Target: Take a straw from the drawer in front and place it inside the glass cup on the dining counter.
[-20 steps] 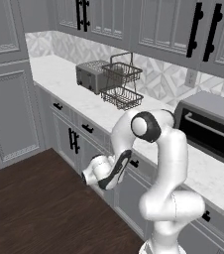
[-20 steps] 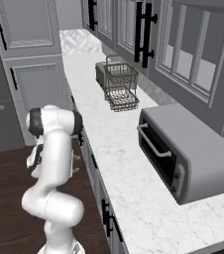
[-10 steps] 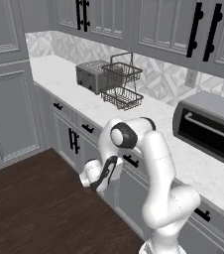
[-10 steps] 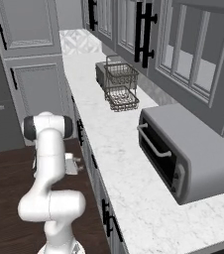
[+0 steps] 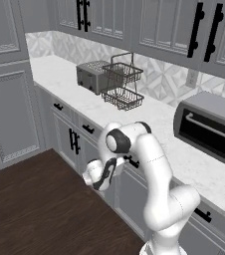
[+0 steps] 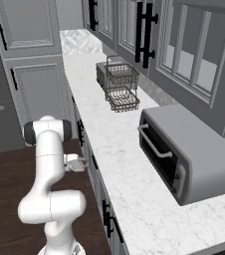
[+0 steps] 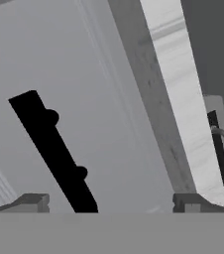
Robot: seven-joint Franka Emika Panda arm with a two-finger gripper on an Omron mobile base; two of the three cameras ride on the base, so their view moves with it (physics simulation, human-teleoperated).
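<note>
Below the marble worktop (image 5: 149, 122), your gripper (image 7: 109, 202) sits low against the grey cabinet fronts, close up to the drawer (image 7: 84, 99). From the hand camera you see the drawer's framed panel front right ahead, and its black bar handle (image 7: 52, 151) runs on a slant from upper left down to the bottom edge, ending between your two fingertips (image 7: 32, 202). The tips stand wide apart, one on each side of the handle's lower end, and they have hold of nothing; whether either tip touches the handle you cannot tell. The drawer is closed, its front flush under the worktop's white edge, so the straw is hidden from you.

From the left base camera your arm (image 5: 149, 164) bends forward and down, with the hand (image 5: 98, 175) turned toward the cabinet front just below the worktop. Other small black handles (image 5: 87, 129) show on the drawer fronts further left, and a pair of long handles (image 5: 74, 142) on the doors beneath. From the right base camera the hand (image 6: 74, 163) points at the cabinet face, just beside it.

On the worktop you have a toaster (image 5: 90, 77) and a two-tier wire basket (image 5: 122, 84) beside it, both well apart from the gripper. A toaster oven (image 5: 211, 127) stands further right along the worktop. Dark wood floor (image 5: 35, 209) lies under the arm.
</note>
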